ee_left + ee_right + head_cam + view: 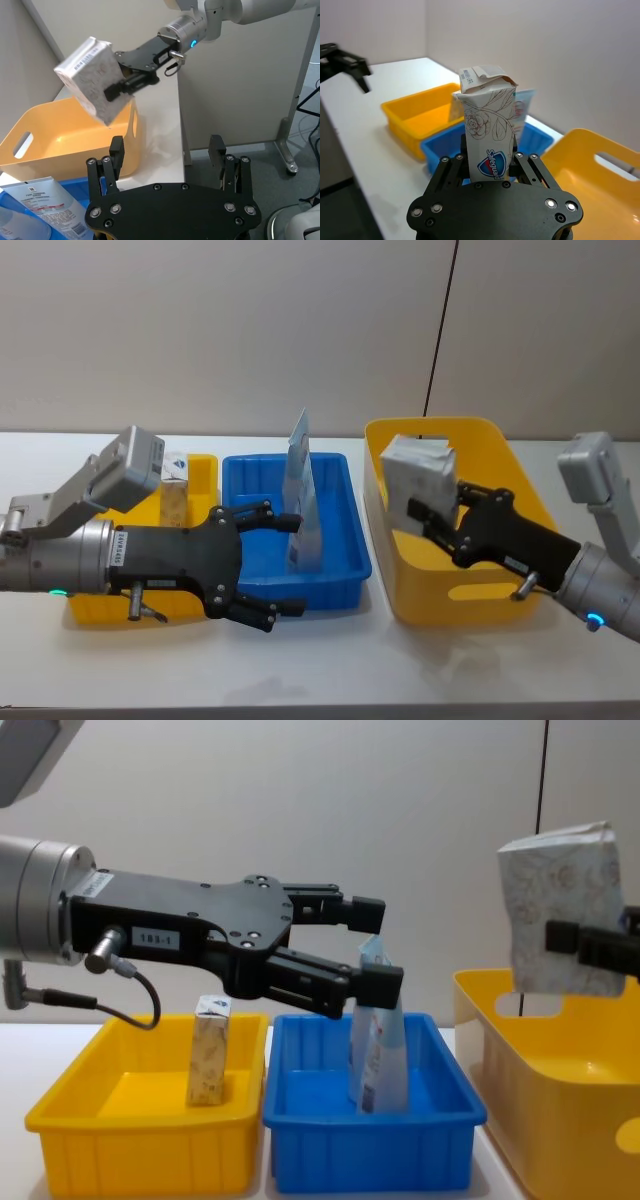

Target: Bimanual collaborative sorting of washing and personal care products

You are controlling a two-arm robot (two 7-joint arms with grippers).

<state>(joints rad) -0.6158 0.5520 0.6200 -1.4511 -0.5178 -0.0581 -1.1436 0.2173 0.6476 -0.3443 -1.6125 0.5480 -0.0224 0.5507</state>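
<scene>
left gripper (377,946): matt black, flat palm plate dotted with silver screw heads, blocky jointed fingers; white tag (152,938) reading what looks like "183-1".
left wrist (42,900): brushed silver cylinder; thin black cable (140,995) looping from a metal plug.
camera housing (131,464): pale grey box on an angled bracket.
right gripper (424,516): same black build, silver plug, small cable loop.
right forearm (605,592): silver-grey barrel, pale grey shell, small blue-green light (594,620).

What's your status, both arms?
Right gripper shut on beige pack above large yellow bin. Left gripper open over blue bin, near upright pouch. Nothing blocking.
</scene>
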